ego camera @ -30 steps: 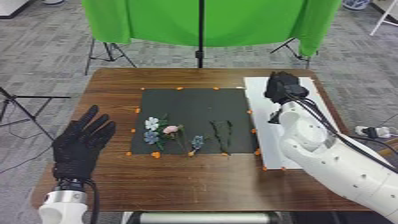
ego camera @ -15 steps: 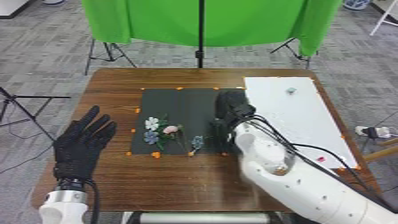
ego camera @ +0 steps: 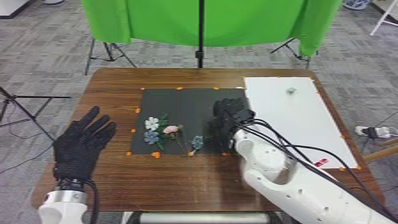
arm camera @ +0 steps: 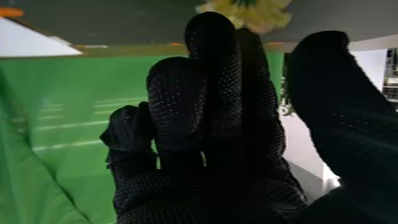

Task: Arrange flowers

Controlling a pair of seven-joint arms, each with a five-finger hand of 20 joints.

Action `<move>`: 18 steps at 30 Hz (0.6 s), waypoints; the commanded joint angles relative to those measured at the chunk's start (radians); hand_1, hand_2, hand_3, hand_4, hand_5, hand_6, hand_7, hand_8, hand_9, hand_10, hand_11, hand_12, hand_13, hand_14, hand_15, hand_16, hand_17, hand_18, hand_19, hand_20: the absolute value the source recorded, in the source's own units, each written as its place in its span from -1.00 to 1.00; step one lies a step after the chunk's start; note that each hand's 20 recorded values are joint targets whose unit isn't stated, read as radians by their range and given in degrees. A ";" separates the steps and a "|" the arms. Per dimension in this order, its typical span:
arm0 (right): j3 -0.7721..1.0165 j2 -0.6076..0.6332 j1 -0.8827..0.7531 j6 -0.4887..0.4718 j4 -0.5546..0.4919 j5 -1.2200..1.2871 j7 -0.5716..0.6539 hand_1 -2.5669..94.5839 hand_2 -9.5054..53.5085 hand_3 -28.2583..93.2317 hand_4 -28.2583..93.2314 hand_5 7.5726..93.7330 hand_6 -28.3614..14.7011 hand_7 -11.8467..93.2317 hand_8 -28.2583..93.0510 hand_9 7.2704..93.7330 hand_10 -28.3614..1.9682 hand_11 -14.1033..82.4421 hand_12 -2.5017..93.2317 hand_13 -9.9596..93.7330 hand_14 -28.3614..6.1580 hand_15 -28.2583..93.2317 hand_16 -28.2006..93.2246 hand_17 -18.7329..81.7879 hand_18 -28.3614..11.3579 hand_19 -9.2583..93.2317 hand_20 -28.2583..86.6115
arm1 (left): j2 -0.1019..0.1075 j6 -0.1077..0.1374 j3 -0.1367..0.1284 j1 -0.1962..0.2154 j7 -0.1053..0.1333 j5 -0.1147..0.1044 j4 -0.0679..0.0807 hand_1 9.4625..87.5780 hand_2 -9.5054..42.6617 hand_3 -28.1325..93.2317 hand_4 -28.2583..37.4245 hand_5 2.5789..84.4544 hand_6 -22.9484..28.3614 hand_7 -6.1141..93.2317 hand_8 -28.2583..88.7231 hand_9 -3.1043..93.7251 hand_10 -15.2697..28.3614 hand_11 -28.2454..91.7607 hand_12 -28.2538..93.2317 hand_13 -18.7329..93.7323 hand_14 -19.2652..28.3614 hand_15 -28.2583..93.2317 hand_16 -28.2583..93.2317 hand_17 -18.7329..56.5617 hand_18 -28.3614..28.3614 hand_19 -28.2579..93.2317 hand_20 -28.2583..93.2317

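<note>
In the head view, my right hand (ego camera: 233,111) is over the right part of the dark mat (ego camera: 191,102). My left hand (ego camera: 82,145) lies open at the table's left, fingers straight. On the mat are a white flower (ego camera: 152,122), a blue one (ego camera: 150,137), a pink one (ego camera: 171,130) and a smaller blue one (ego camera: 197,142). In the right wrist view, my right hand (arm camera: 218,130) is open, its thumb apart from the fingers. A yellow flower (arm camera: 258,15) sits just past the fingertips; whether they touch it I cannot tell.
A white sheet (ego camera: 289,117) lies right of the mat, with a small pale item (ego camera: 290,90) near its far end and a red one (ego camera: 322,161) near its close end. Orange markers edge both. A green cloth (ego camera: 178,20) hangs behind the table.
My right hand has moved left from the white sheet onto the mat, covering the dark stems there and uncovering the small items on the sheet. My left hand has stayed still.
</note>
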 commanded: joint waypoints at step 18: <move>-0.144 0.191 0.446 0.147 0.344 0.338 0.269 -0.31 -1.00 0.79 -1.00 0.02 0.24 -0.47 -0.75 0.09 -0.30 -0.23 -0.67 0.10 -0.19 0.69 -0.39 -0.20 -0.62 0.97 0.43 | 0.006 -0.005 0.020 -0.011 -0.003 0.009 0.002 -0.67 -0.43 0.81 -0.94 -0.11 0.29 -0.67 -0.67 -0.24 0.58 -0.14 -0.36 -0.24 0.93 0.30 -0.68 -0.78 0.85 0.32 -0.25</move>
